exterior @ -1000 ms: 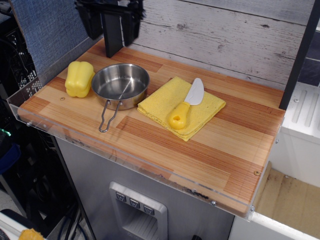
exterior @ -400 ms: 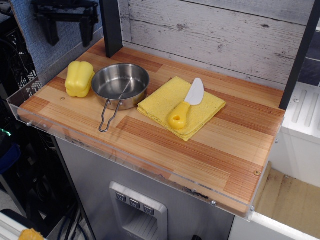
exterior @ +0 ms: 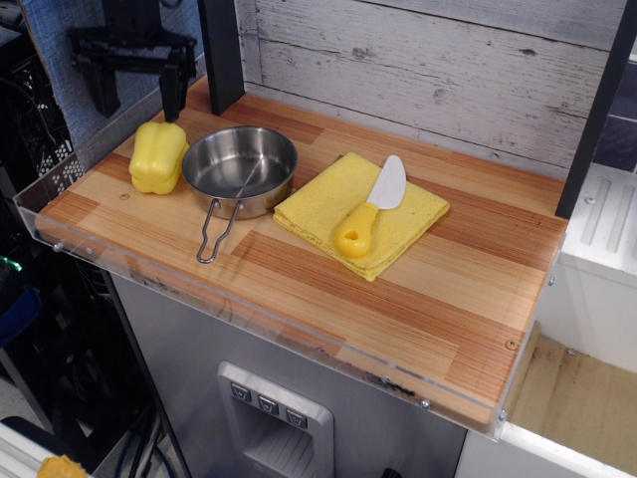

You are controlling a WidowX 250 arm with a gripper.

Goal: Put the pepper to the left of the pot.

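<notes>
The yellow pepper (exterior: 157, 157) stands on the wooden table at the far left, just left of the steel pot (exterior: 240, 168) and nearly touching its rim. The pot's wire handle (exterior: 213, 231) points toward the front edge. My black gripper (exterior: 137, 103) hangs above and slightly behind the pepper, its two fingers spread wide apart and empty, not touching the pepper.
A folded yellow cloth (exterior: 403, 221) lies right of the pot with a yellow-handled white-bladed toy knife (exterior: 370, 208) on it. A black post (exterior: 221, 55) stands behind the pot. A clear plastic lip (exterior: 249, 314) runs along the table's front and left edges. A plank wall is behind.
The gripper moved from above the back of the table to the left, then came down lower over the pepper. The pepper, pot, cloth and knife have not moved.
</notes>
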